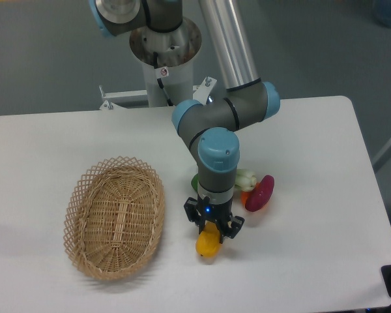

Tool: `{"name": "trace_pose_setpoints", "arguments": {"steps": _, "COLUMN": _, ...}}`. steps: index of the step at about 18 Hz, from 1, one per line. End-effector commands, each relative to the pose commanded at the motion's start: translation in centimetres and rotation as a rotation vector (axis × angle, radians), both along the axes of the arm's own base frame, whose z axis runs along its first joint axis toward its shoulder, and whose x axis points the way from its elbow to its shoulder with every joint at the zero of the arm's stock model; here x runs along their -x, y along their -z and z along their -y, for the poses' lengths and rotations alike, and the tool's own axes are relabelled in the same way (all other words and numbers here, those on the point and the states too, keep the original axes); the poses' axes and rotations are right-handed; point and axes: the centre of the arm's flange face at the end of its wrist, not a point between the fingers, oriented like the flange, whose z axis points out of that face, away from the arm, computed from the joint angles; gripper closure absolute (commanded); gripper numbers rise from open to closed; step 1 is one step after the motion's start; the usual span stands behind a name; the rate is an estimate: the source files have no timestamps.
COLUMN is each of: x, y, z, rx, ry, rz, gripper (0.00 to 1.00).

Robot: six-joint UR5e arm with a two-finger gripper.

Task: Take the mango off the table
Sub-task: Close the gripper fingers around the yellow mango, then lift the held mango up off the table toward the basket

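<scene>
The yellow-orange mango (pixel 208 244) lies on the white table (pixel 300 261), just right of the wicker basket. My gripper (pixel 213 227) points straight down over it, its black fingers closed against the mango's upper end. The fruit's lower end sticks out below the fingers. I cannot tell whether the mango rests on the table or is slightly off it.
A wicker basket (pixel 115 217) stands at the left. Behind the gripper lie a dark red-purple oblong item (pixel 260 192), a pale green-white vegetable (pixel 246 178) and a green item (pixel 195 181), mostly hidden by the arm. The robot's base (pixel 164 59) stands at the table's far edge.
</scene>
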Motion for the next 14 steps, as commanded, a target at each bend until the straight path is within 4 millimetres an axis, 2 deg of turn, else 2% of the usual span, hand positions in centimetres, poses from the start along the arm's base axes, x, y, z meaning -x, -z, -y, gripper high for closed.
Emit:
{"name": "trace_pose_setpoints", "arguments": {"steps": 2, "x": 0.6, "y": -1.6, "z": -0.1, "rx": -0.027, "ry": -0.025, "rz": -0.013, "gripper": 0.52}}
{"name": "trace_pose_setpoints", "arguments": {"steps": 5, "x": 1.5, "y": -6.5, "z": -1.3, "rx": -0.135, "ry": -0.116, "rz": -0.02, "gripper": 0.52}}
{"name": "trace_pose_setpoints", "arguments": {"steps": 7, "x": 1.5, "y": -8.4, "z": -1.9, "rx": -0.186, "ry": -0.145, "rz": -0.009, "gripper": 0.52}}
{"name": "trace_pose_setpoints", "arguments": {"steps": 10, "x": 1.0, "y": -11.7, "z": -2.7, "rx": -0.255, "ry": -0.186, "rz": -0.003, "gripper": 0.52}}
{"name": "trace_pose_setpoints", "arguments": {"steps": 14, "x": -1.5, "y": -17.4, "z": -1.9, "rx": -0.348, "ry": -0.169, "rz": -0.011, "gripper": 0.52}}
